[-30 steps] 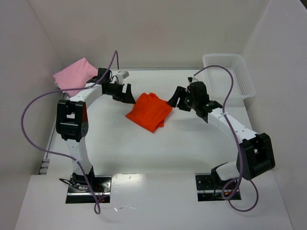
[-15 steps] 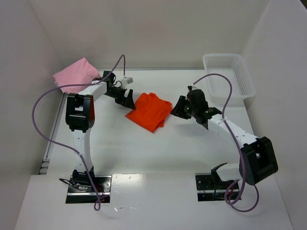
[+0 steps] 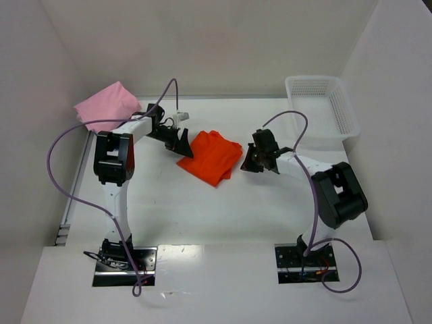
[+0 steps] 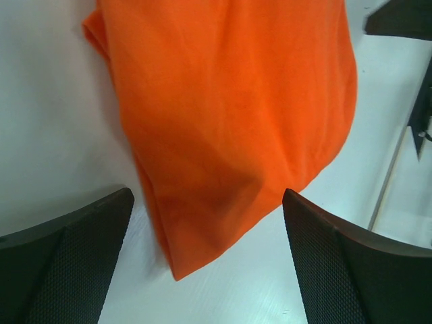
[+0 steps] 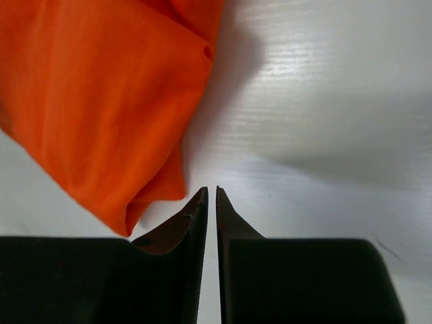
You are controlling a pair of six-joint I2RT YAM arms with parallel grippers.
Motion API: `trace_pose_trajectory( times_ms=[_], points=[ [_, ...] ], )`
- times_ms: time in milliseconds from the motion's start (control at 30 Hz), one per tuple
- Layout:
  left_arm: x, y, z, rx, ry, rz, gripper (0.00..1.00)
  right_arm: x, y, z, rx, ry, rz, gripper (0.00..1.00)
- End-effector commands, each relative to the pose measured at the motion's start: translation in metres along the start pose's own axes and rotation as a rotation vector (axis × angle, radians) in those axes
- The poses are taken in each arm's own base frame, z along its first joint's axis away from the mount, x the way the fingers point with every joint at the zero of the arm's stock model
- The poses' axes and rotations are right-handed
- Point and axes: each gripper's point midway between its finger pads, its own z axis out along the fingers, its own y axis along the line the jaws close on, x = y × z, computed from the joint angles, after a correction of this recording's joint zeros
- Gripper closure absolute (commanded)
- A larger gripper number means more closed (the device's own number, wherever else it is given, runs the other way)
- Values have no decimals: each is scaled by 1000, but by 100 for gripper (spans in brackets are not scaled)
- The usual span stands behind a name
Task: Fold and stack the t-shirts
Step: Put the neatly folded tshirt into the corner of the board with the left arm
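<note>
Top view, step: the orange t-shirt point(image 3: 210, 156) lies folded into a small slab mid-counter point(image 3: 223, 216), with a hand on each side. This looks like the pause between the last fold and the stacking.
Top view, left hand point(image 3: 181, 140): just beside the shirt's near edge, fingers wide apart.
Top view, right hand point(image 3: 251, 158): just beside the opposite edge; too small here to read its fingers.
Top view, pink t-shirt point(image 3: 106, 104): folded flat, well behind the left hand in the far corner, probably the base of the stack.
Top view, basket point(image 3: 351, 115): white plastic mesh, well beyond the right hand. No blue shirt shows.
Left wrist view, fingers point(image 4: 67, 263): black, stippled pads standing far apart. A rounded corner of the orange cloth reaches down between them, clamped by neither.
Left wrist view, cloth: matte, soft knit with gentle creases and a doubled edge.
Right wrist view, fingers point(image 5: 179, 229): together but for a thin slit, with nothing in it. The shirt's corner lies just ahead and to one side, ungripped.
Right wrist view, counter: glossy white, faintly grained.
Next move: probably a pinch through all the layers at both edges, so the slab lifts without unfolding.
</note>
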Motion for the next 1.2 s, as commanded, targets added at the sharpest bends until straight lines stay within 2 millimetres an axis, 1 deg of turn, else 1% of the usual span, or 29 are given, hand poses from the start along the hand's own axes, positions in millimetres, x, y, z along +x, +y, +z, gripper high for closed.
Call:
trace_pose_trajectory(
  times_ms=[0, 33, 67, 133, 167, 200, 233, 267, 300, 400, 433, 467, 533, 600, 667, 700, 733, 767, 800, 833, 867, 900, 933, 1000, 1033, 1067, 1100, 1133, 1167],
  points=[
    [34, -2, 16, 43, 80, -52, 0, -30, 15, 10, -3, -73, -36, 86],
    [37, -5, 15, 45, 83, -57, 0, -34, 18, 12, -10, -82, -37, 86],
    [40, -9, 19, 59, 90, -59, 0, -37, 17, 15, -2, -87, -46, 88],
    [40, -15, 17, 73, 85, -61, 0, -42, 19, 21, 5, -92, -45, 88],
    [44, -17, 18, 84, 87, -72, 0, -49, 24, 22, -6, -108, -56, 88],
    [48, -21, 17, 95, 89, -82, 0, -47, 22, 28, 3, -96, -55, 88],
    [48, -26, 16, 110, 82, -83, 0, -48, 22, 32, 5, -94, -55, 88],
    [52, -31, 19, 127, 89, -89, 0, -53, 25, 34, 1, -98, -55, 88],
    [51, -36, 18, 146, 80, -90, 0, -48, 23, 42, 5, -76, -54, 88],
    [61, -45, 20, 163, 95, -108, 0, -51, 26, 51, 0, -66, -63, 88],
    [62, -48, 18, 163, 95, -106, 0, -46, 22, 56, 10, -51, -62, 88],
    [70, -54, 22, 182, 112, -134, 0, -51, 26, 55, 3, -61, -63, 88],
    [68, -64, 18, 198, 93, -133, 0, -50, 25, 58, 9, -54, -71, 88],
    [72, -73, 18, 211, 92, -131, 0, -56, 27, 60, 12, -65, -72, 88],
    [74, -77, 18, 229, 86, -146, 0, -59, 29, 59, 7, -73, -83, 88],
    [70, -80, 15, 212, 78, -156, 0, -56, 27, 62, 13, -64, -83, 88],
    [67, -76, 16, 185, 67, -149, 0, -60, 29, 62, 8, -71, -92, 88],
    [73, -61, 17, 86, 87, -169, 0, -60, 29, 63, 12, -65, -92, 88],
    [67, -56, 13, 24, 71, -179, 0, -60, 29, 63, 12, -65, -92, 88],
    [57, -48, 14, -33, 34, -213, 0, -60, 29, 63, 12, -65, -92, 88],
    [54, -44, 12, -77, 17, -235, 0, -62, 30, 61, 7, -72, -102, 88],
    [50, -40, 9, -120, -1, -246, 0, -65, 31, 56, 12, -82, -102, 88],
    [44, -36, 6, -146, -34, -290, 0, -66, 29, 56, 22, -89, -110, 88],
    [34, -29, -1, -225, -79, -318, 0, -72, 31, 45, 27, -107, -121, 88],
    [29, -27, -1, -240, -109, -318, 0, -79, 36, 40, 22, -129, -122, 88],
    [25, -27, -2, -252, -138, -373, 0, -78, 35, 37, 26, -124, -132, 88],
    [21, -25, -3, -273, -167, -401, 0, -82, 38, 33, 21, -133, -142, 88],
    [12, -20, -2, -283, -214, -398, 0, -83, 46, 26, -12, -132, -144, 89],
    [18, -20, 4, -293, -222, -471, 0, -82, 48, 26, -25, -123, -159, 89]
  ],
)
